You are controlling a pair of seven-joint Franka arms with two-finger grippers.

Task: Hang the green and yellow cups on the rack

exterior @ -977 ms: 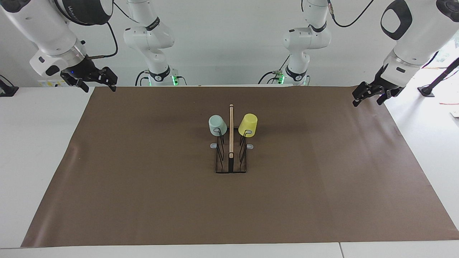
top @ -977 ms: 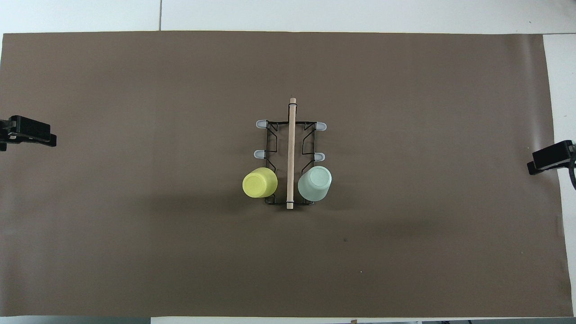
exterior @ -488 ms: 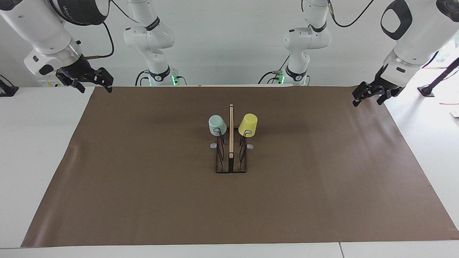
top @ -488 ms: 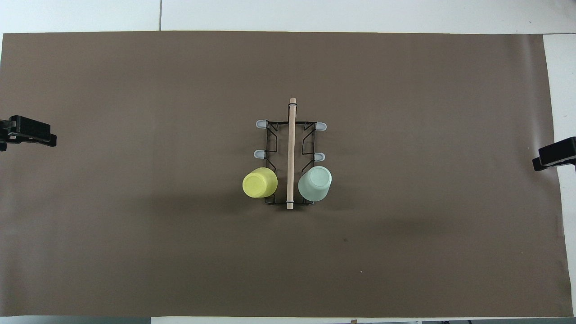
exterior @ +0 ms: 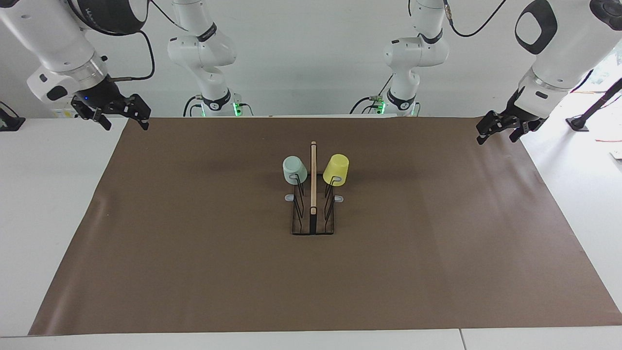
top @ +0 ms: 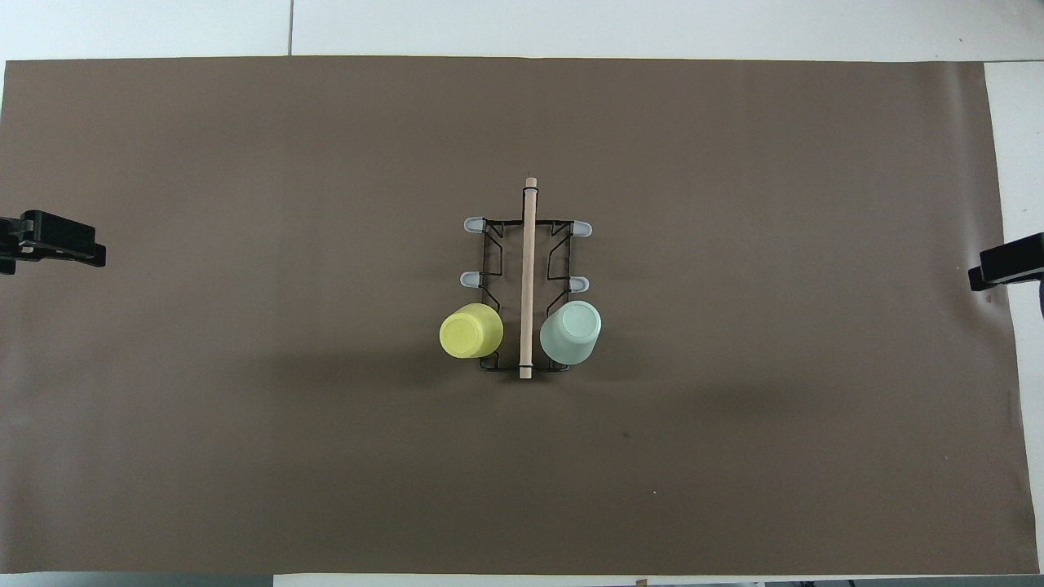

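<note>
The black wire rack [exterior: 313, 194] [top: 528, 277] with a wooden top bar stands at the middle of the mat. The mint green cup [exterior: 294, 170] [top: 571, 332] hangs upside down on the rack's prong nearest the robots, on the side toward the right arm. The yellow cup [exterior: 336, 169] [top: 471, 330] hangs the same way on the matching prong toward the left arm. My right gripper [exterior: 125, 121] [top: 983, 275] hovers open and empty over the mat's edge at its own end. My left gripper [exterior: 496, 137] [top: 91, 254] hovers open and empty over the mat's other end.
A brown mat [exterior: 194, 253] covers most of the white table [exterior: 48, 194]. The rack's other grey-capped prongs [top: 474, 223] are bare. The bases of my two white arms [exterior: 209, 58] stand at the robots' edge of the table.
The right gripper has barely shifted. The left gripper has barely shifted. Both cups and the rack have stayed put.
</note>
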